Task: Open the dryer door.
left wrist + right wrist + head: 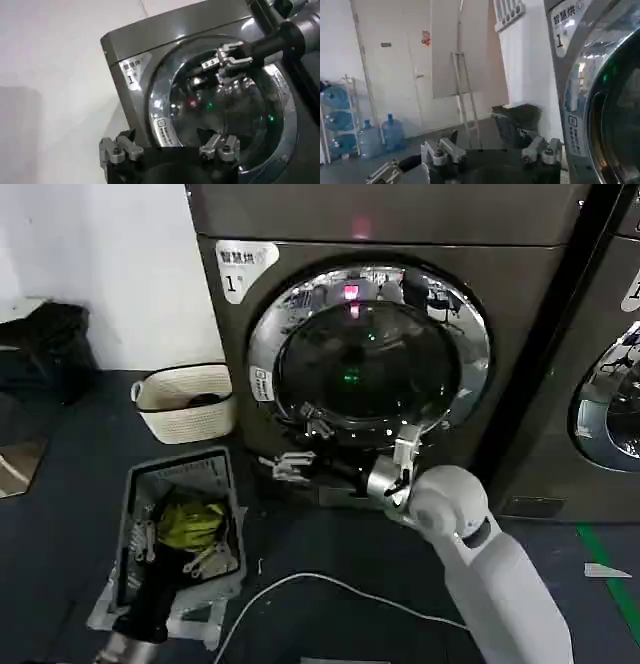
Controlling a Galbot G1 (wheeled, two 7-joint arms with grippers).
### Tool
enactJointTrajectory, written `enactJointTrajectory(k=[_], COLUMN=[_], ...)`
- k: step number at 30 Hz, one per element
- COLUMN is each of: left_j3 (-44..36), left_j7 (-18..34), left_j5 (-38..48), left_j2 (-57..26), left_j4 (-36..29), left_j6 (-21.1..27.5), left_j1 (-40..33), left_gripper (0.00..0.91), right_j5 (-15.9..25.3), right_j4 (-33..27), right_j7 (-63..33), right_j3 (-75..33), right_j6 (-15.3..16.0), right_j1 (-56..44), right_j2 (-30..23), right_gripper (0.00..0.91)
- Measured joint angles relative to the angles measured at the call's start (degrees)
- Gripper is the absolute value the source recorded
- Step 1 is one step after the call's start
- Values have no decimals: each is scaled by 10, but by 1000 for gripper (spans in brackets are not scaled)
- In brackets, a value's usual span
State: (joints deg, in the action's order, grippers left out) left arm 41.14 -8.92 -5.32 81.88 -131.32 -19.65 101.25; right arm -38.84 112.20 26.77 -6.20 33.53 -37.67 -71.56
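Note:
The dryer door (368,356) is round, with a wide chrome rim and dark glass, and lies shut against the grey machine with the "1" sticker (234,282). My right gripper (290,464) is open at the door's lower left rim, with nothing between its fingers. From the left wrist view the right gripper (225,57) hangs in front of the door's (220,105) glass. The right wrist view has the open right gripper (490,150) beside the door's chrome rim (580,125). My left arm (150,609) waits low at the near left, its gripper (169,150) open and empty.
A white basket (185,399) stands left of the dryer. A grey tray (130,484) with a yellow-green item lies on the dark floor beneath my left arm. A white cable (330,584) crosses the floor. A second chrome-doored machine (610,399) stands at the right.

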Motion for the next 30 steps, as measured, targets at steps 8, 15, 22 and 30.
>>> enactJointTrajectory(k=[8, 15, 22, 30], left_j3=[-8, -13, -14, -14], left_j7=[19, 21, 18, 18], left_j5=[34, 47, 41, 34], left_j2=[-6, -9, -9, -5], left_j4=[-5, -4, 0, 1], left_j6=[13, -4, -15, -25], left_j1=[-8, -11, -10, -4], left_gripper=[907, 907, 907, 907], right_j5=[41, 74, 100, 121], right_j4=[-15, -29, -56, -111], right_j7=[2, 1, -10, -40], right_j3=[-17, -32, -39, -32], right_j6=[-35, -75, -107, -160], right_j1=[-13, -28, -25, -5], right_j2=[14, 34, 42, 35], right_gripper=[907, 907, 907, 907])
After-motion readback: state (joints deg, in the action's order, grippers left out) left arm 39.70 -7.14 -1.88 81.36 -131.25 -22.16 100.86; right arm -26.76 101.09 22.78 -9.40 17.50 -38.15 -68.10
